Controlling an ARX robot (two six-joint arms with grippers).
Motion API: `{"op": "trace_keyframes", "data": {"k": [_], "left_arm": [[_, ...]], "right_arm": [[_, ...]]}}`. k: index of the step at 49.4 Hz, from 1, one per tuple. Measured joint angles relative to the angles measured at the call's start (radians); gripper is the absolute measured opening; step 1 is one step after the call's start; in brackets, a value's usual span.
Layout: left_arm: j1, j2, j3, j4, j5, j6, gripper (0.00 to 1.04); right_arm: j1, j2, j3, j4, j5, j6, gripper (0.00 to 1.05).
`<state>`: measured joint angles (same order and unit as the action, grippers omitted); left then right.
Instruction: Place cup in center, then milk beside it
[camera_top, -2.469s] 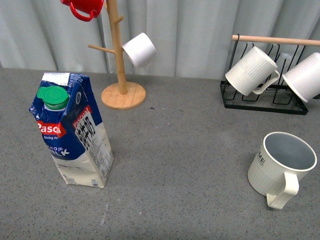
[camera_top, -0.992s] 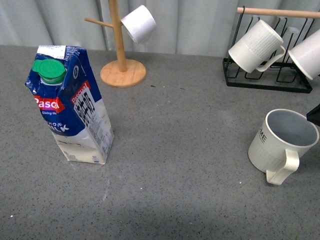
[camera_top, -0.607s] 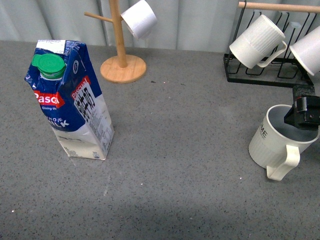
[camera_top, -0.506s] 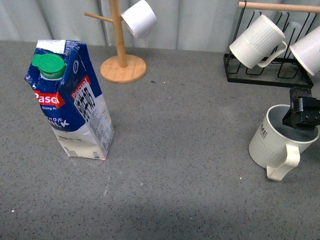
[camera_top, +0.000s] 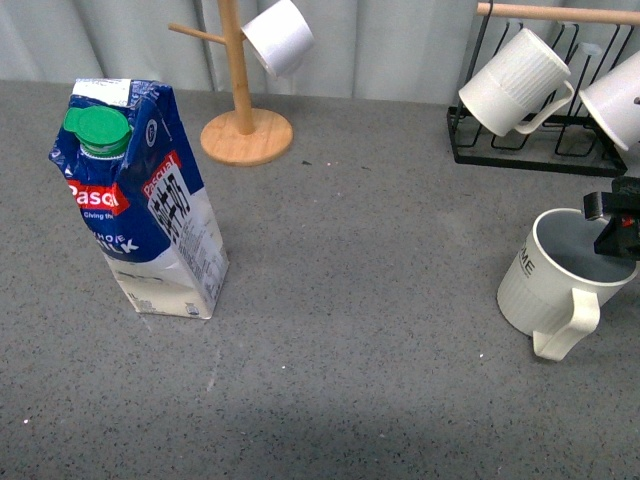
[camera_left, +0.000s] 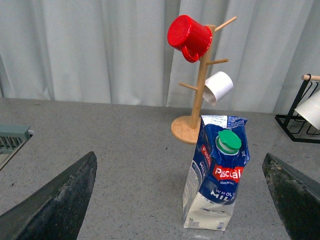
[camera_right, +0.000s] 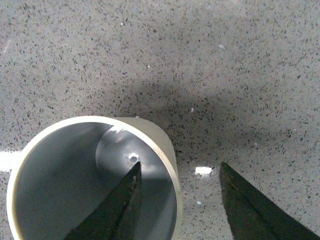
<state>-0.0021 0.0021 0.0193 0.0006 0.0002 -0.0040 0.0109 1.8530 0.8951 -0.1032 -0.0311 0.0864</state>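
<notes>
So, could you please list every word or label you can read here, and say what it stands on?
"Pascual": red label on the tall blue and white gable-top milk carton.
"WHOLE MILK": blue panel under that label.
"ME": dark letters near the rim of the ribbed cream-white mug; rest hidden.
Carton's fine print: too small to read.

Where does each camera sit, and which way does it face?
Front view: on the robot's body, looking down at the milk, the cup and the mug tree; right gripper shows over the cup.
Left wrist view: on the left arm, looking level at the milk and mug tree; left gripper frames them, fingers wide apart.
Right wrist view: on the right arm, looking straight down; open fingers straddle the cup's wall.
Shared: front and left wrist views both show the milk.
</notes>
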Motion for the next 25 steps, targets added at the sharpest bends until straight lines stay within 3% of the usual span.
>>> {"op": "trace_keyframes", "data": {"k": [12, 25], "left_arm": [[0.0, 0.0, 0.0, 0.0, 0.0, 0.0, 0.98], [0.0, 0.0, 0.0, 0.0, 0.0, 0.0, 0.98]], "right_arm": [[0.0, 0.005, 0.002, -0.013, 0.0, 0.008, 0.01], [0.006, -0.006, 0.029, -0.089, -0.072, 0.026, 0.01]]}}
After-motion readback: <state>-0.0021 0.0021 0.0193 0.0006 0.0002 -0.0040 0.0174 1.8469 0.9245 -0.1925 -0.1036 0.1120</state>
